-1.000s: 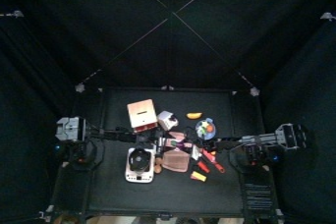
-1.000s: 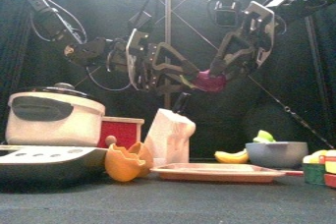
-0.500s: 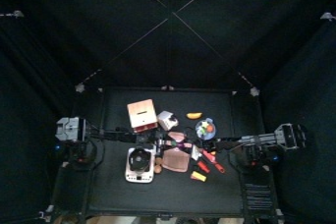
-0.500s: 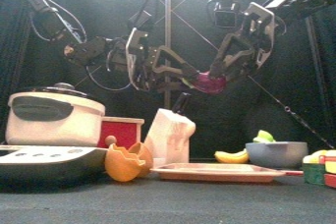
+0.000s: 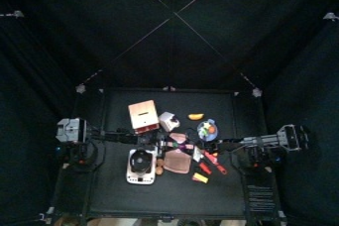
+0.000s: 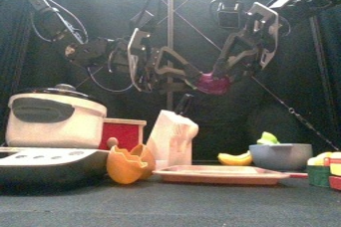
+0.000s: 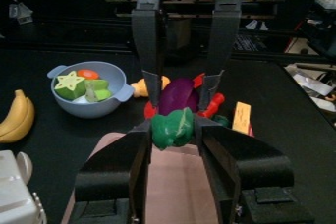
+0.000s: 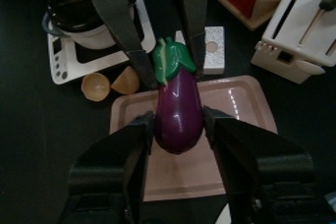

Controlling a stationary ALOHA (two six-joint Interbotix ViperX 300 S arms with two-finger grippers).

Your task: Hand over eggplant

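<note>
A purple eggplant (image 6: 213, 82) with a green cap hangs in the air above the table's middle (image 5: 181, 148), between both arms. My left gripper (image 7: 174, 135) is shut on the cap end (image 7: 171, 128). My right gripper (image 8: 182, 120) has its jaws on either side of the purple body (image 8: 182, 110), standing just off it, open. In the front view the left gripper (image 6: 180, 77) comes from the left and the right gripper (image 6: 224, 67) from the right, tips almost meeting.
Below the eggplant lies a pink tray (image 6: 220, 175). A rice cooker (image 6: 54, 116), a red box (image 6: 123, 131) and a white toaster (image 6: 173, 136) stand at the left. A bowl of fruit (image 6: 280, 154) and a banana (image 6: 236, 158) are at the right.
My left gripper has closed on the eggplant's cap end. The right gripper's jaws have just spread a little. The eggplant has stayed in place.
</note>
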